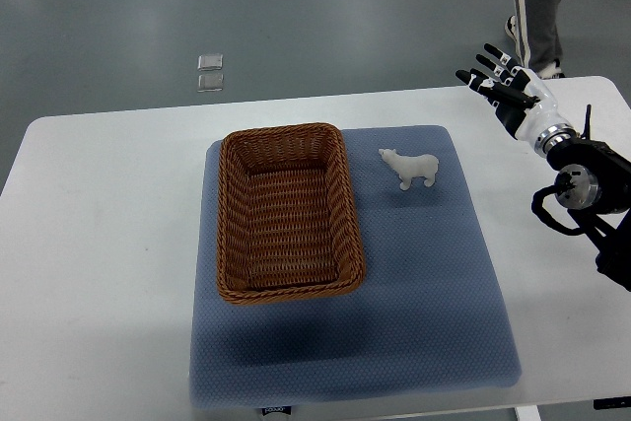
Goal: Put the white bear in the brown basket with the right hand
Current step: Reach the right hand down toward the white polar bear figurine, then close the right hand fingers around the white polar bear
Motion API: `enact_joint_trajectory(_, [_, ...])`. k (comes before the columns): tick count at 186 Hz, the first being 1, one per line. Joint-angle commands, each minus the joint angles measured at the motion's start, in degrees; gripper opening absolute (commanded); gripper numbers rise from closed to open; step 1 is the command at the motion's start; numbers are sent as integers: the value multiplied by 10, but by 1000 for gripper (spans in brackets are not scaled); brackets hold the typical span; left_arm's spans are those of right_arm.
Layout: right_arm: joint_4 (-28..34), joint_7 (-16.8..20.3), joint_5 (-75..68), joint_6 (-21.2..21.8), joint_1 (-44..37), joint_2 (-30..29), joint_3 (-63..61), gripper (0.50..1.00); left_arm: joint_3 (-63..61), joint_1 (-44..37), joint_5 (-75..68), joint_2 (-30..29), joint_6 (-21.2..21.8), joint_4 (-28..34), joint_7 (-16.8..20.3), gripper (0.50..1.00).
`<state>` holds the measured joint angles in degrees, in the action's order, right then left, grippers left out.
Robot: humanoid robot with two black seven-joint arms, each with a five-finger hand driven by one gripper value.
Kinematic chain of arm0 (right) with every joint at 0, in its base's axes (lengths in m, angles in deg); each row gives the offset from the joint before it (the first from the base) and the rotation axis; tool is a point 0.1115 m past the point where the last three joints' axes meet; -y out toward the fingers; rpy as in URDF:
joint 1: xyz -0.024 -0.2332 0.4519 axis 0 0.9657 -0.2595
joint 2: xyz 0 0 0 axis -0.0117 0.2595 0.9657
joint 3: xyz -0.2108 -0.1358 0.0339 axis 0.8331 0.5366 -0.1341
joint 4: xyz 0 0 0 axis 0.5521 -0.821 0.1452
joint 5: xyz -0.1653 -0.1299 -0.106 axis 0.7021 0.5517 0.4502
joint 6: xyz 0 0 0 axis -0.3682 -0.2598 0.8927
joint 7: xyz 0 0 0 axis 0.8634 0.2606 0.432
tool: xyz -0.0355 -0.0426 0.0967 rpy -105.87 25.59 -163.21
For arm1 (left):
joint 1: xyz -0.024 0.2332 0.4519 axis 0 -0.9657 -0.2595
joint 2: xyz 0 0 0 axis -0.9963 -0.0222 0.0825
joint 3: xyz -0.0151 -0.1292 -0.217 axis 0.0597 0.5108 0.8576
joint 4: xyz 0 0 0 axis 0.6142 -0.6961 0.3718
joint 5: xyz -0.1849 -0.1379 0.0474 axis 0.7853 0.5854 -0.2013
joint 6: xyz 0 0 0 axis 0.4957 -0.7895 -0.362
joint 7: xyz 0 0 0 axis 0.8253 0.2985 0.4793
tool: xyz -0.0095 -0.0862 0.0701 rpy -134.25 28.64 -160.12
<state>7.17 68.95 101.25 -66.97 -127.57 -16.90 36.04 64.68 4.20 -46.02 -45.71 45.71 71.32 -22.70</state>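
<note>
A small white bear [411,168] stands on the blue mat [424,273], just right of the brown wicker basket [235,214], which holds nothing. My right hand [501,80] hovers at the table's far right edge, well right of and beyond the bear. Its fingers are spread and hold nothing. The right arm enters from the right edge. My left hand does not show.
The white table [99,244] carries the mat. A person's legs [537,2] stand beyond the table at the top right, close to my right hand. Two small clear objects [209,72] lie on the floor past the table.
</note>
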Motion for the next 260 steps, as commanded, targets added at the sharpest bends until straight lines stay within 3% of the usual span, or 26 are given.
enact_joint_trajectory(1, [0,0,19,3,4,-8,15,932,0,0,0,0,0,0,0,1000])
enact_joint_trajectory(87, [6,0,45,5,-5,-2,48,932,0,0,0,0,0,0,0,1000])
enact_joint_trajectory(149, [44,-2,217,6,-36,33,136,932,0,0,0,0,0,0,0,1000])
enact_joint_trajectory(211, [78,-19,422,51,-54,81,192,930,1,0,0,0,0,0,0,1000])
enact_joint_trajectory(260, [83,-18,487,49,-80,98,218,932,0,0,0,0,0,0,0,1000])
